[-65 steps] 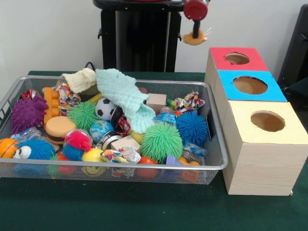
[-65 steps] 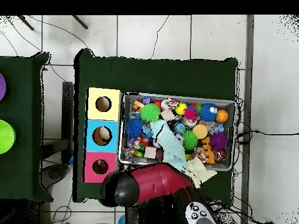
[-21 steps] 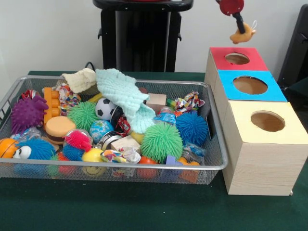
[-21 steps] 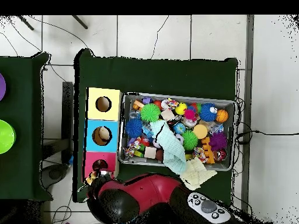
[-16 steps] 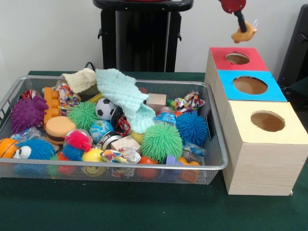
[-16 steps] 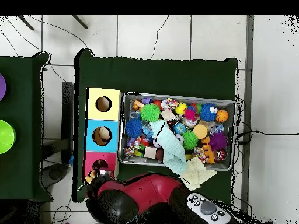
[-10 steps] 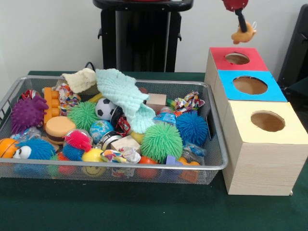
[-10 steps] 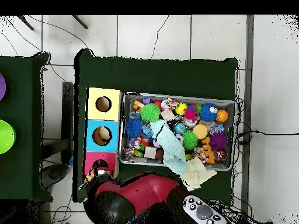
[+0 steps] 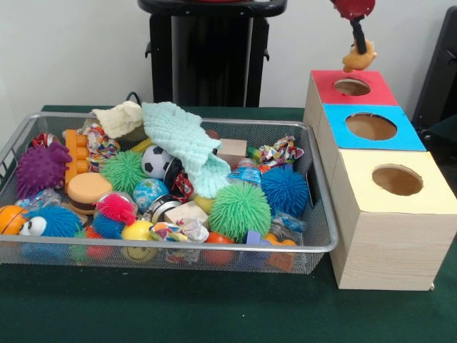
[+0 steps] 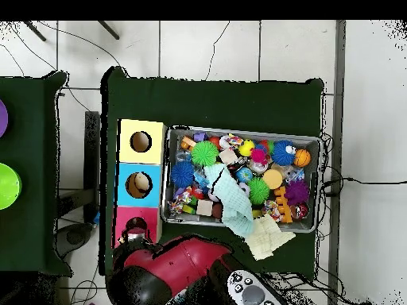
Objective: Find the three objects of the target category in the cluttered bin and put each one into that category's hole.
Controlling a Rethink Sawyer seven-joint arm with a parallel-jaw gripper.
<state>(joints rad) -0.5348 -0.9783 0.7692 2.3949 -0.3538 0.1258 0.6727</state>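
Note:
My gripper (image 9: 359, 47) hangs from the top right of the front view, shut on a small tan-orange plush bear (image 9: 355, 60). The bear dangles just above the round hole in the red panel (image 9: 352, 86), at its far edge. In the overhead view the red arm (image 10: 171, 266) covers the gripper beside the red-panelled hole (image 10: 136, 226). The silver wire-mesh bin (image 9: 271, 121), seen from above at the table's middle (image 10: 238, 130), is full of toys. No striped tiger shows among them.
The pale wooden box also has a blue-panelled hole (image 9: 371, 126) and a yellow-panelled hole (image 9: 397, 179). In the bin lie a pale green cloth (image 9: 182, 139), green (image 9: 240, 209), blue (image 9: 284, 189) and purple (image 9: 41, 168) spiky balls, and a soccer ball (image 9: 156, 161).
The gripper carried the bear to the right, from behind the bin to over the red box, and in the last half second lowered it slightly toward the hole.

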